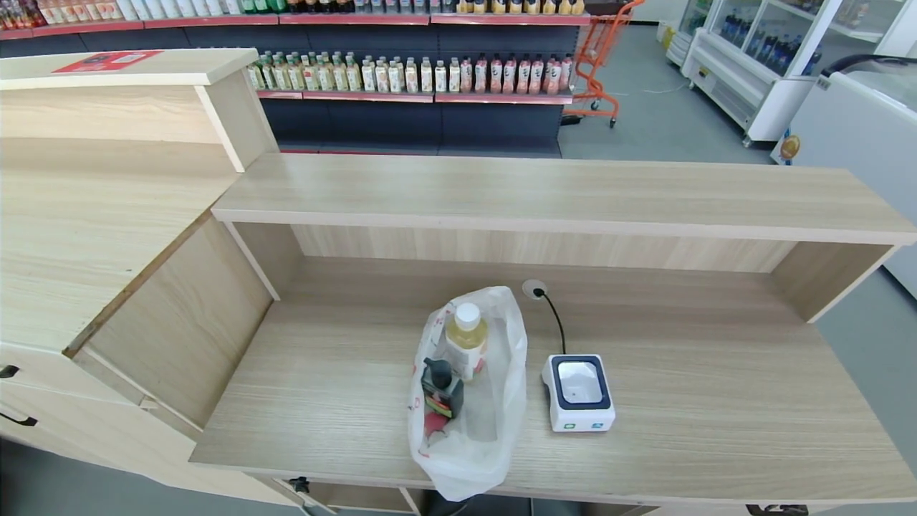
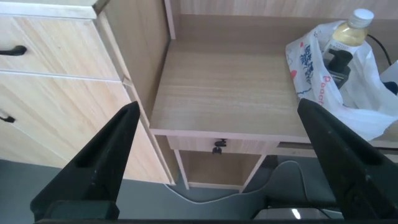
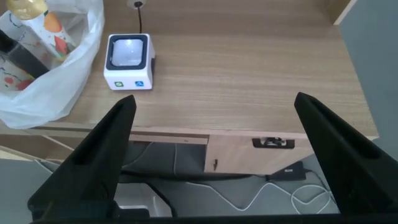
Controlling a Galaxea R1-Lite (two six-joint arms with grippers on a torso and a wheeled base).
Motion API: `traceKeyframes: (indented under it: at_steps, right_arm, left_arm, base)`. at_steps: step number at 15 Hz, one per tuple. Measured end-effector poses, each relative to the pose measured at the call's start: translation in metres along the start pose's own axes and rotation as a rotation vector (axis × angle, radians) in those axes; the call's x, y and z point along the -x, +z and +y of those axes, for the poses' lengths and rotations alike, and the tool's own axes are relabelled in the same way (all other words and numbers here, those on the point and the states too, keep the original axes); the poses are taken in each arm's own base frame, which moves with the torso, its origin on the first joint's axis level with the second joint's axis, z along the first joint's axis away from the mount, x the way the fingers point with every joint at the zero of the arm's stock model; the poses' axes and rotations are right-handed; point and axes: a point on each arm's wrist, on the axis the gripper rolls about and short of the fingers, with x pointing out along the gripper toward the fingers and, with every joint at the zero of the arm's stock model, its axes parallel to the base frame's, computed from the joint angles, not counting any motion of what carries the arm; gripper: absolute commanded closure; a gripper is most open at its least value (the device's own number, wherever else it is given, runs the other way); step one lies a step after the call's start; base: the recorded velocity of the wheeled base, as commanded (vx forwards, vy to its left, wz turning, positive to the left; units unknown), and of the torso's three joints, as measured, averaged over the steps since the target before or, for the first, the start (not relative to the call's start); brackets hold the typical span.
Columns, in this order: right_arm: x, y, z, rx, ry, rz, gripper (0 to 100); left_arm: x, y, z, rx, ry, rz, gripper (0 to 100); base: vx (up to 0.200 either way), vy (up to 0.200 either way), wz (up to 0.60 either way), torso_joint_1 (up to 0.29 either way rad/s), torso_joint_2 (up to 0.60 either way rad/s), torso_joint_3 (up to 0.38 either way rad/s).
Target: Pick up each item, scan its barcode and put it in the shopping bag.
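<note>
Nearest, the left gripper (image 2: 219, 112) and the right gripper (image 3: 214, 102) hung before the front edge of the counter (image 1: 716, 401), both with fingers spread wide and holding nothing. On the counter lay the white shopping bag (image 1: 458, 459), with a yellow bottle (image 1: 467, 337) and a dark item (image 1: 440, 387) inside. Just beside it, on the robot's right, stood the scanner (image 1: 577, 390), its cable (image 1: 555, 322) running to the back.

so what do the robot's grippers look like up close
The left gripper and the right gripper look alike. Each has two plain matte black jaws, flat-sided and wedge-shaped, broad at the base and narrowing to a blunt tip. I see no markings on them.
</note>
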Motion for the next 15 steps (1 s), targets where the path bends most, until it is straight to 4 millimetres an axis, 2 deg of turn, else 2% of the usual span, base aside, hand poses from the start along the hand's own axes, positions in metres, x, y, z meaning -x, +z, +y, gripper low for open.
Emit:
traceKeyframes:
  at_steps: [2,6,11,15]
  right_arm:
    - [-0.0001,0.0000,0.0000,-0.001,0.000,0.001,0]
    - [-0.0001,0.0000,0.0000,-0.001,0.000,0.001,0]
    - [-0.0001,0.0001,0.0000,-0.002,-0.001,0.001,0]
    - [-0.0002,0.0000,0.0000,-0.001,-0.001,0.003,0]
  left_arm:
    - [0.0000,0.0000,0.0000,0.005,0.000,0.000,0]
    - [0.0000,0.0001,0.0000,0.007,0.001,-0.001,0]
    - [0.0000,0.0000,0.0000,0.007,-0.002,0.000,0]
    - [0.0000,0.0000,0.0000,0.008,-0.001,0.000,0]
  base:
    - [0.000,-0.200,0.00,-0.005,0.00,0.002]
    - [0.000,0.000,0.00,0.000,0.00,0.000]
    - [0.200,0.000,0.00,0.003,0.00,0.003]
    - [0.000,0.000,0.00,0.000,0.00,0.000]
